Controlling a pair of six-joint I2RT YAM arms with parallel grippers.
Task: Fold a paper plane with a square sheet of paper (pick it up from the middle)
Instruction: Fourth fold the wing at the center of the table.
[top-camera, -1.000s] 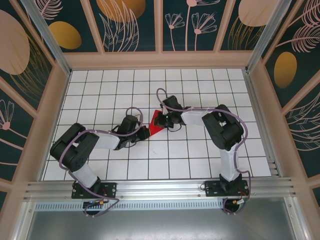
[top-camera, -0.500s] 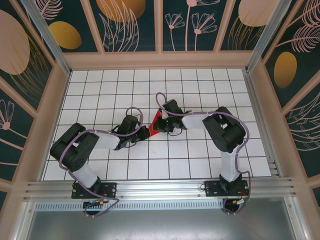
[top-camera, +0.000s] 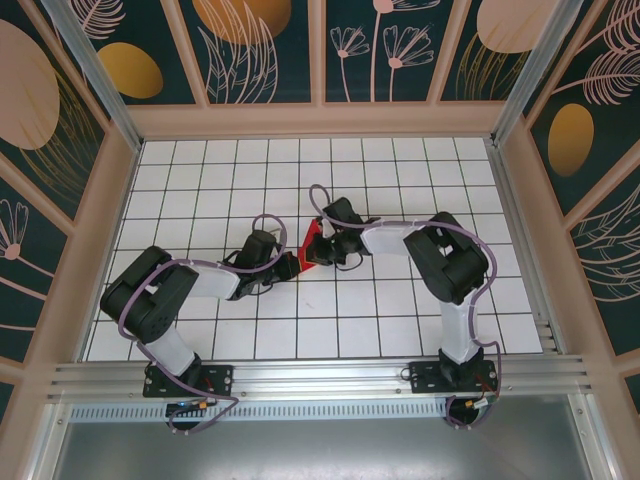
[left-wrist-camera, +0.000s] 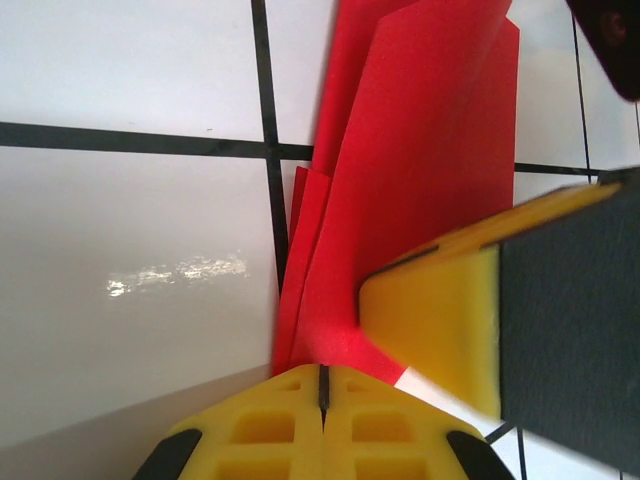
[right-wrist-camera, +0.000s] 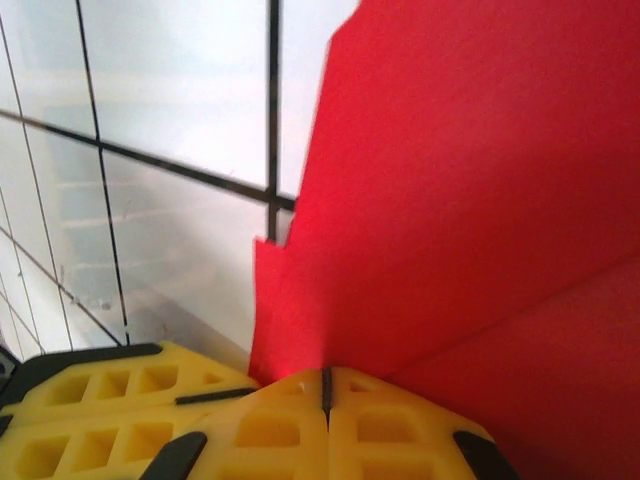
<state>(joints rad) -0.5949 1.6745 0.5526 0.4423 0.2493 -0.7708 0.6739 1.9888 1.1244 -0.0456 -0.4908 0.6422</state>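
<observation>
The red sheet of paper (top-camera: 309, 245) is folded into layers and lies flat between my two grippers near the table's middle. I cannot tell whether it has the paper plane's shape. My left gripper (top-camera: 290, 264) is shut on its near-left end. In the left wrist view the yellow jaws (left-wrist-camera: 322, 385) meet on the paper (left-wrist-camera: 400, 170), which stretches away in creased layers. My right gripper (top-camera: 320, 250) is shut on the paper from the right. In the right wrist view its jaws (right-wrist-camera: 325, 388) press on the red paper (right-wrist-camera: 470, 190). The two grippers almost touch.
White tiles with black grid lines (top-camera: 400, 170) spread all round the grippers. Wooden walls (top-camera: 320, 120) ring the table, with a metal rail (top-camera: 320, 375) at the near edge. The right gripper's yellow finger (left-wrist-camera: 450, 330) crowds the left wrist view.
The right gripper has moved towards the left gripper. The paper between them lies as before, with more of it hidden by the right gripper. The left arm has held still.
</observation>
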